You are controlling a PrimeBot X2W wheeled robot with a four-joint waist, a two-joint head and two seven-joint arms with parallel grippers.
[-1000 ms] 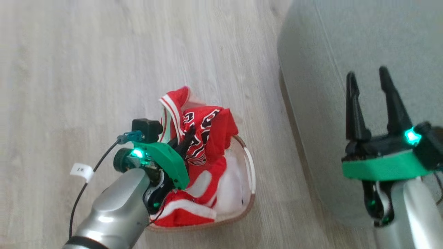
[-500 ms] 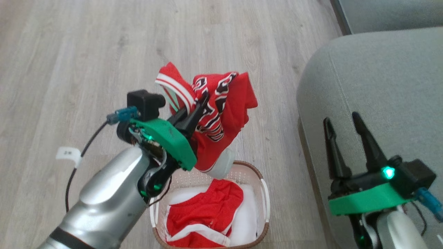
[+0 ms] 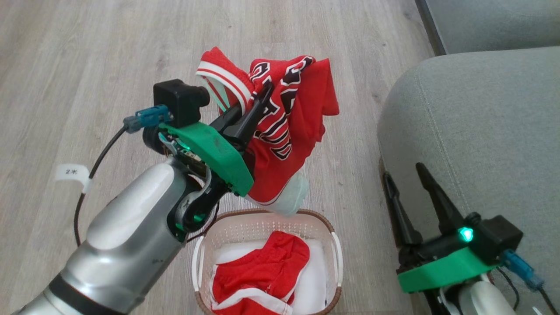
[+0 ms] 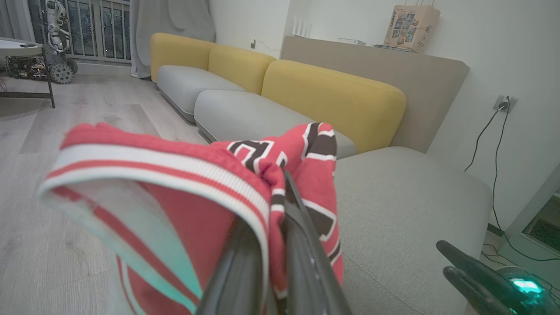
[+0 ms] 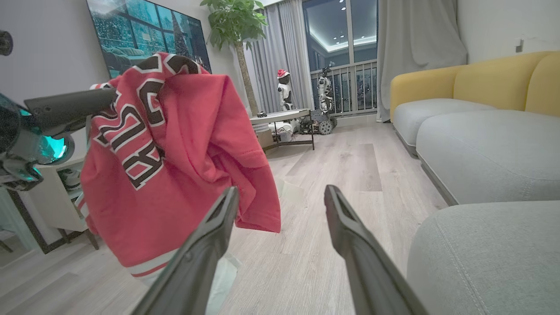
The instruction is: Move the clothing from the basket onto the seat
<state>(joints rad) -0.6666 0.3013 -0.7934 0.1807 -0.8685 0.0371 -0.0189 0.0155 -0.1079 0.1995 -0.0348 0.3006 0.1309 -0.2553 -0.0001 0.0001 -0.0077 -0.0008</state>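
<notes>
Head camera downward, wrist cameras level, sharing jersey (image 3: 306, 113)

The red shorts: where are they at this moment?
In the head view the shorts lie inside the basket at the bottom centre, on the floor left of the seat, below the jersey that the left gripper holds.

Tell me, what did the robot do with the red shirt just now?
The left end effector, shut on the red lettered basketball jersey, lifted it up out of the small cream perforated plastic basket. The red white-trimmed shorts stayed inside, and the right end effector stayed open and empty.
</notes>
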